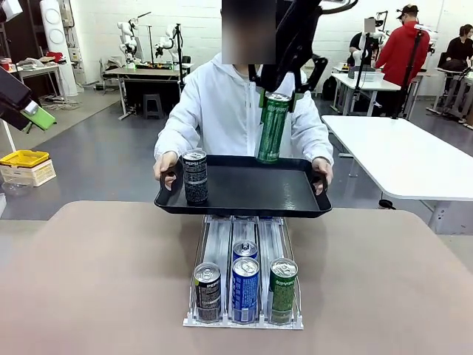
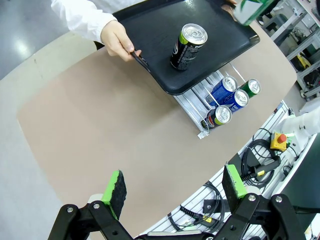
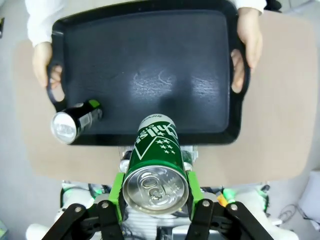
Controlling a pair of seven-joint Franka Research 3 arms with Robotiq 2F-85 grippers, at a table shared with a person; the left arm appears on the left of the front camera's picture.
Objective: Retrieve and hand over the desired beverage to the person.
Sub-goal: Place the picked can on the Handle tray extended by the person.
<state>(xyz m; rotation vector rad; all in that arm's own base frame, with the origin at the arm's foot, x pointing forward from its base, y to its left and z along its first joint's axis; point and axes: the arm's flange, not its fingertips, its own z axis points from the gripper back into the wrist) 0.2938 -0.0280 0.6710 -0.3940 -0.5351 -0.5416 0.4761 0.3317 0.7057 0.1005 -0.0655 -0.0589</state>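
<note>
The right gripper [image 1: 275, 95] hangs above the far right part of the black tray [image 1: 244, 201], its jaws clamped on a tall green can [image 1: 273, 127] that it holds upright by the upper end, the base of the can just above the tray floor and apart from it as far as the front view shows. In the right wrist view the same green can [image 3: 155, 167] sits between the green pads [image 3: 117, 192], top end towards the camera, with the tray [image 3: 145, 75] spread out beyond it. The person [image 1: 236, 111] in a white hooded jacket stands at the far side of the table [image 1: 96, 281] and holds the tray level by both handles, one hand [image 1: 165, 170] on the left handle, the other hand [image 1: 322, 171] on the right. A black can [image 1: 195, 176] stands upright on the left part of the tray, well apart from the green can. Below the near edge of the tray, a clear can rack [image 1: 244, 296] rests on the table with a black Pepsi can [image 1: 207, 291] in its left lane, two blue cans [image 1: 244, 288] one behind the other in the middle lane, and a green can in the right lane [image 1: 282, 290]. The left gripper [image 2: 172, 192] hovers high over the left near side of the table with its jaws spread wide and nothing between them.
</note>
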